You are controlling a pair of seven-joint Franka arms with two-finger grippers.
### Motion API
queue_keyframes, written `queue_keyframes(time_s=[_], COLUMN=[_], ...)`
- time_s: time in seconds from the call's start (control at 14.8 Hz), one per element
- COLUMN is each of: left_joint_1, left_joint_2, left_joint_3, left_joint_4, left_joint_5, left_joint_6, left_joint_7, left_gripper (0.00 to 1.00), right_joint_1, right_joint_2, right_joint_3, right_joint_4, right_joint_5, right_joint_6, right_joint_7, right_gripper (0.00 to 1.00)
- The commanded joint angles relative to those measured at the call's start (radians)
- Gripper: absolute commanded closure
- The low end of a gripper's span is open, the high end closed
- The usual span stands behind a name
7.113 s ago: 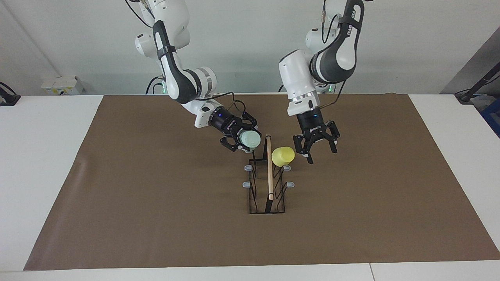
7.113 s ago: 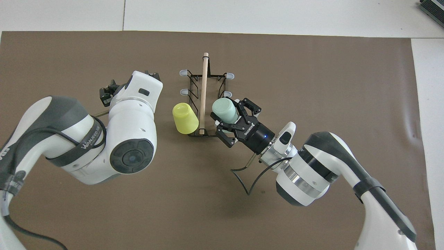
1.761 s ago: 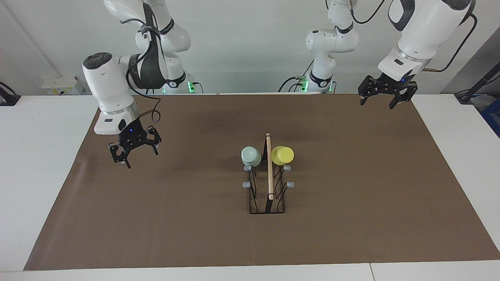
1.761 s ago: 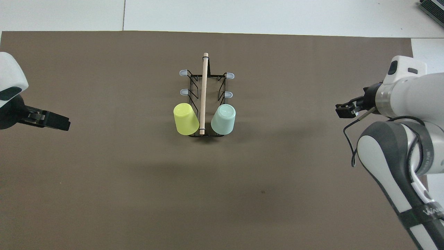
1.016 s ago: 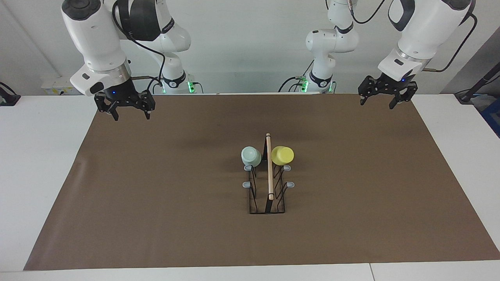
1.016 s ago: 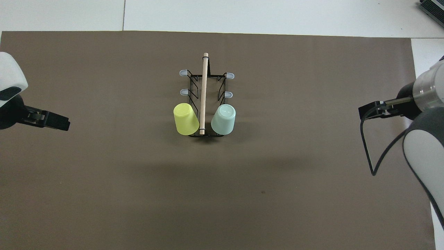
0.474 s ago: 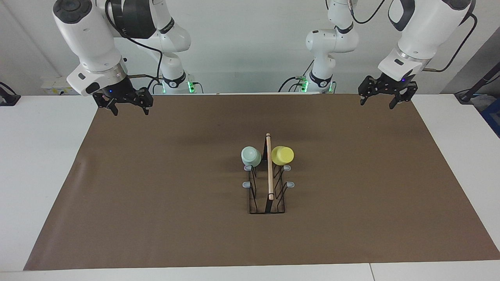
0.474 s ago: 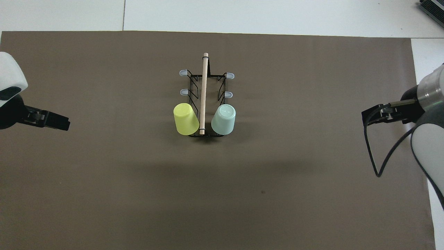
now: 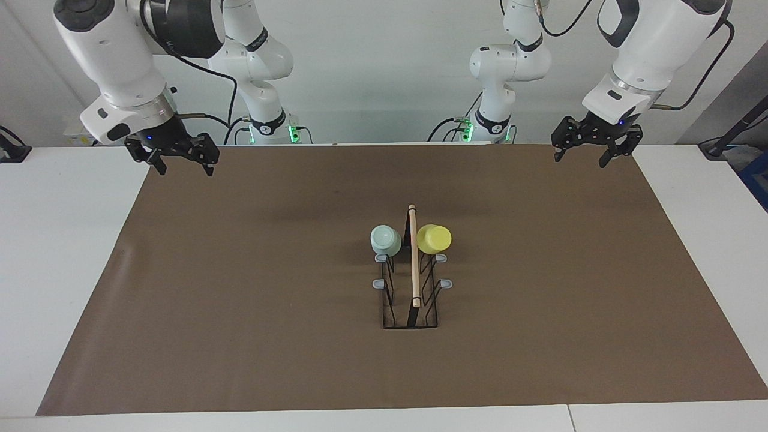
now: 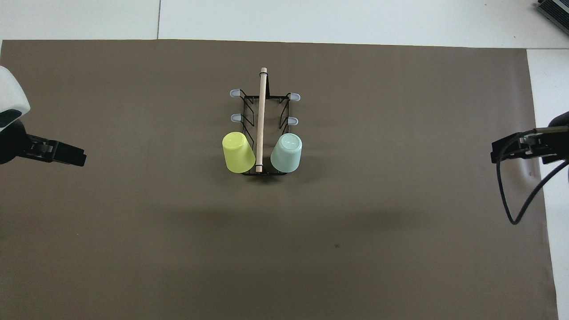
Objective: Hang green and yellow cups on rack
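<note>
The black wire rack with its wooden rod stands mid-mat. The mint green cup hangs bottom-up on the rack's peg nearest the robots, on the right arm's side; it also shows in the overhead view. The yellow cup hangs the same way on the left arm's side. My left gripper is open and empty, up over the mat's corner at the left arm's end. My right gripper is open and empty, over the mat's edge at the right arm's end.
A brown mat covers most of the white table. Two grey-tipped pegs on each side of the rack are bare. A white socket box sits at the table's edge by the right arm.
My right gripper has moved outward toward the right arm's end of the table and a little higher. My left gripper has also moved outward and higher, and my right gripper has let go of the mint green cup, now hung on the rack. The rack and yellow cup have not moved.
</note>
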Motion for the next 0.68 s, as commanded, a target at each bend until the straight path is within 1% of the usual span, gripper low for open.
queue_keyframes(time_s=[0.0, 0.14, 0.34, 0.47, 0.61], left_joint_1=[-0.015, -0.006, -0.003, -0.001, 0.000], left_joint_2=[-0.004, -0.003, -0.003, -0.007, -0.012], left_joint_3=[0.019, 0.019, 0.017, 0.017, 0.017], left_joint_4=[0.014, 0.017, 0.020, 0.012, 0.004], left_joint_5=[-0.001, -0.001, 0.001, 0.003, 0.003], left_joint_6=[0.003, 0.003, -0.003, -0.005, -0.007], left_joint_7=[-0.002, 0.000, -0.005, -0.005, -0.002], left_gripper=[0.00, 0.00, 0.00, 0.00, 0.00], right_joint_1=[0.022, 0.022, 0.026, 0.027, 0.024], right_joint_2=[-0.066, -0.057, -0.055, -0.049, -0.026], right_joint_3=[-0.017, -0.014, -0.006, -0.005, -0.006], right_joint_4=[-0.074, -0.050, -0.045, -0.038, 0.023], right_joint_5=[0.021, 0.015, 0.003, 0.022, 0.044], right_joint_6=[0.017, 0.015, 0.003, 0.009, -0.044], right_joint_7=[0.007, 0.004, 0.004, 0.011, 0.012], right_gripper=[0.00, 0.00, 0.00, 0.00, 0.00])
